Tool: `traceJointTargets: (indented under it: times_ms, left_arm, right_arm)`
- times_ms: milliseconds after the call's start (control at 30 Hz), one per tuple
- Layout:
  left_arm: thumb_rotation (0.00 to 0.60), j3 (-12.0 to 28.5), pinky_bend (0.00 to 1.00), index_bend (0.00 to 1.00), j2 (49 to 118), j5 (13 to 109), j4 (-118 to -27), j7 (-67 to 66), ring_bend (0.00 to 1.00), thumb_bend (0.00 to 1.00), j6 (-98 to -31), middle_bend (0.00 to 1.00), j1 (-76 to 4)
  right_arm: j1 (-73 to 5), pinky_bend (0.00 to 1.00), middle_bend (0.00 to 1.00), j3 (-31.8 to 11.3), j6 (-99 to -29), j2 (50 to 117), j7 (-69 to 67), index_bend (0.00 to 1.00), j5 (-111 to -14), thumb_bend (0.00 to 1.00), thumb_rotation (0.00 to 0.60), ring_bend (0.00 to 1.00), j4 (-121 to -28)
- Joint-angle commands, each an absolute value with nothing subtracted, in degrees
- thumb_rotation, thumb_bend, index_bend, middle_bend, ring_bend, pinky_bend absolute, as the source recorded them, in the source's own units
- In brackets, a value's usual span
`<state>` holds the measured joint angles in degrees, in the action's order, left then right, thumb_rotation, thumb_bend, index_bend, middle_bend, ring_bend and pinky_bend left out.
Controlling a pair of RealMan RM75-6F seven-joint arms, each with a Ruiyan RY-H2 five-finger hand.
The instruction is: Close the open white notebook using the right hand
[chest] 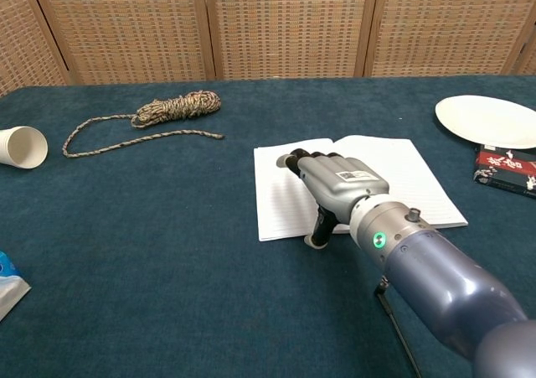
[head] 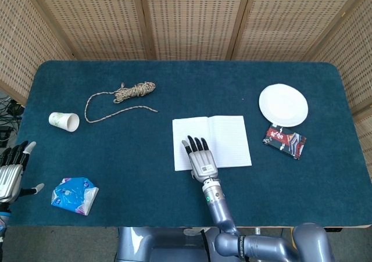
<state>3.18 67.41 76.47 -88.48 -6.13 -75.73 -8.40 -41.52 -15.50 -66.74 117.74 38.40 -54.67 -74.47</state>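
Table (head: 174, 215): a dark teal cloth surface, fronted by woven screens, on which I see everything laid out.

White notebook (head: 226, 137): lies open and flat at the middle of the table, its lined pages facing up, spine running away from me.

My right hand (head: 200, 157): rests palm down over the near edge of the notebook's left page, fingers extended side by side toward the page's far edge; in the chest view the thumb (chest: 318, 227) drops to the cloth at the page's near edge. It holds nothing.

White plate (head: 283, 104): far right, just beyond a dark red-printed packet (head: 283, 140).

Coiled rope (head: 135, 90): far left of the notebook, one loose end trailing toward me.

Blue-and-white packet (head: 74, 194): near left corner.

My left hand (head: 13, 169): at the left edge, off the table, fingers spread and empty.

Paper cup (head: 64, 121): on its side, well left of the rope.
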Motion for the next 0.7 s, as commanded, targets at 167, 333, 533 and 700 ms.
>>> traceJointTargets:
  times_ms: [167, 333, 533, 700]
  left_arm:
    - [0.600, 3.1, 0.00, 0.00, 67.4, 76.5, -88.7, -6.3, 0.00, 0.13, -75.8, 0.00, -8.4]
    - [0.600, 3.1, 0.00, 0.00, 67.4, 76.5, -88.7, -6.4, 0.00, 0.13, -75.7, 0.00, -8.5]
    - [0.600, 3.0, 0.00, 0.00, 67.5, 76.6, -88.7, -6.5, 0.00, 0.13, -75.9, 0.00, -8.5]
    - [0.600, 3.0, 0.00, 0.00, 67.7, 76.6, -88.7, -6.6, 0.00, 0.13, -75.7, 0.00, -8.6]
  right_arm:
    - [-41.2, 0.00, 0.00, -15.4, -66.2, 118.0, 37.9, 0.04, -54.8, 0.37, 0.600, 0.00, -73.7]
    - [-41.2, 0.00, 0.00, -15.4, -66.2, 118.5, 37.8, 0.04, -55.2, 0.37, 0.600, 0.00, -72.9]
    - [-41.2, 0.00, 0.00, -15.4, -66.2, 119.3, 37.0, 0.05, -56.0, 0.37, 0.600, 0.00, -71.3]
    - [-41.3, 0.00, 0.00, -15.5, -66.8, 120.3, 35.7, 0.07, -57.6, 0.39, 0.600, 0.00, -69.2]
